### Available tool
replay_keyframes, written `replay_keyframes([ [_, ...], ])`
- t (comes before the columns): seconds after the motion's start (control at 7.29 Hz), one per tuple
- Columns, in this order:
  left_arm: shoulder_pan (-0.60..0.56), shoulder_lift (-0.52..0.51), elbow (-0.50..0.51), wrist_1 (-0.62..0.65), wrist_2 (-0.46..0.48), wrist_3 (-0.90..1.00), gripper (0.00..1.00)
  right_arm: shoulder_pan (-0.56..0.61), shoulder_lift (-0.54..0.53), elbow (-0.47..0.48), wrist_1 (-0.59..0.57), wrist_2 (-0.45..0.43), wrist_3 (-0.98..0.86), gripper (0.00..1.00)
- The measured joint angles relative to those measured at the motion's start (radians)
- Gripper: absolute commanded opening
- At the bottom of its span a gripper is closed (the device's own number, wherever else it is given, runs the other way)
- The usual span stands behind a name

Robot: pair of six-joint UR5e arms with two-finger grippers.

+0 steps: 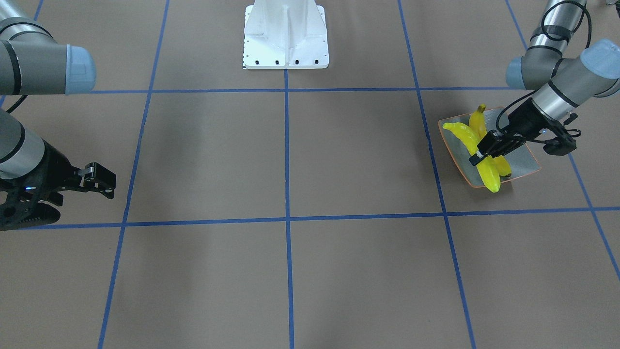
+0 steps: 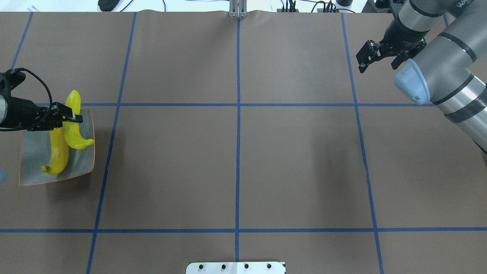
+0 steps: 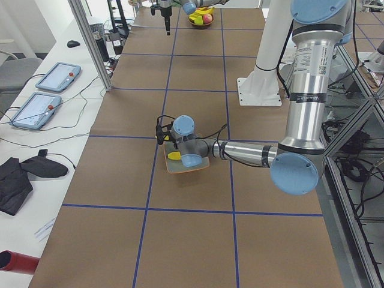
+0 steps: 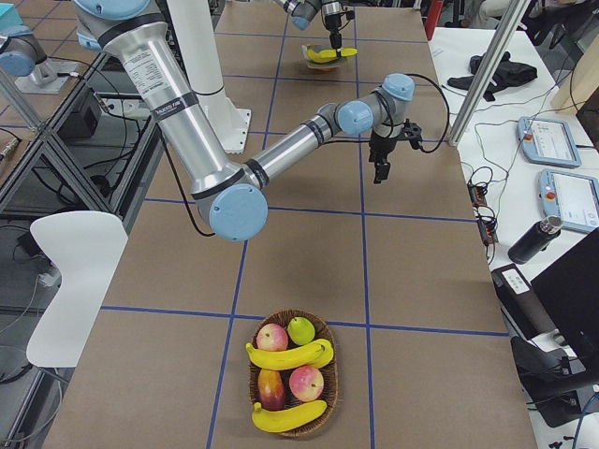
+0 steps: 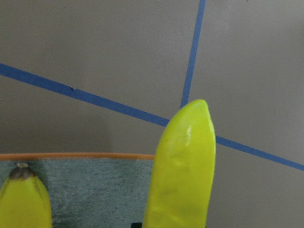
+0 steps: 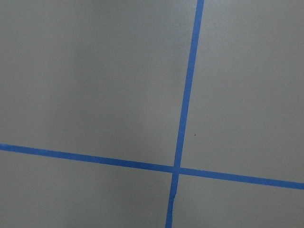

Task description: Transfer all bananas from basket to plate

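At the table's left edge, a smooth pale banana [image 2: 74, 133] is pinched by the left gripper [image 2: 70, 116], its tip overhanging the matte, upcurved plate [image 2: 34, 152]. It is best drawn inward beside the golden banana [image 2: 59, 152] before release. The right gripper [image 2: 376, 66] is held spread, empty. Two curved bananas [image 4: 285, 355] are left in the woven basket [image 4: 329, 412] at the right end.

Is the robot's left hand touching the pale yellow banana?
Touching. The overhead view shows the left hand clamped across the pale yellow curved banana.

Nothing legible; merely a small printed label [image 3: 316, 65] on the left arm [image 3: 305, 114], perhaps lettering, too blurred to read.
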Motion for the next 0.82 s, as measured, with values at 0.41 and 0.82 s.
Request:
replay_keyframes([
  [0.41,0.008,0.01,0.001,0.0,0.002,0.023,1.0,-0.001,0.0,0.0,0.0,0.0,0.001,1.0],
  [0.82,0.011,0.006,-0.004,0.0,0.0,0.024,1.0,-0.001,0.001,0.0,0.0,0.0,0.0,1.0],
])
